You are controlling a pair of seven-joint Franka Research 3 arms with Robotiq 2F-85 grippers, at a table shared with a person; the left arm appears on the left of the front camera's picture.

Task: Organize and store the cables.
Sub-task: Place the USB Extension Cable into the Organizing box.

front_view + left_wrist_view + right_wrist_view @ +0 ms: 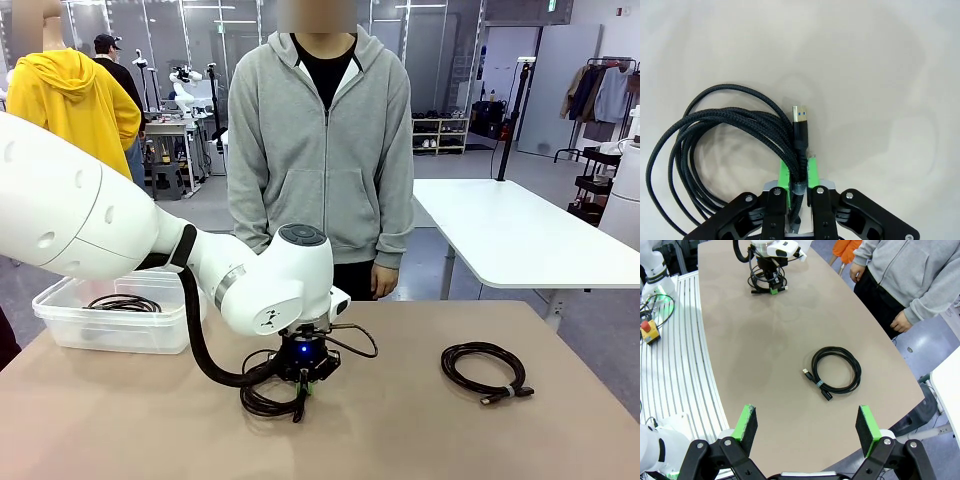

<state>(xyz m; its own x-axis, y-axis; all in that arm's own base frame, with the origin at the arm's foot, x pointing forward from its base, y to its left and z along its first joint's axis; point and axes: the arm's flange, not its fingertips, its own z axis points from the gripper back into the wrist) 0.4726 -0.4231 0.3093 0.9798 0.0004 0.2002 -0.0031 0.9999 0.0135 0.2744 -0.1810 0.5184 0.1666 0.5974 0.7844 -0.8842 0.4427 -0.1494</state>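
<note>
A coiled black braided cable (720,135) with a USB plug lies on the tan table, and my left gripper (799,172) is shut on its bundled strands just below the plug. From the front the same gripper (303,385) stands pressed down on that cable (262,398) at the table's middle. A second coiled cable (484,369) rests on the table to the right, also lying below my right gripper (807,425) as the cable (836,369). The right gripper hangs open high above the table with nothing between its fingers. A third cable (124,302) lies inside the clear bin.
A clear plastic bin (110,325) stands at the table's left. A person in a grey hoodie (320,140) stands at the far edge, hands down. A white table (510,235) is behind on the right. A red stop button (649,332) sits on the ribbed rail.
</note>
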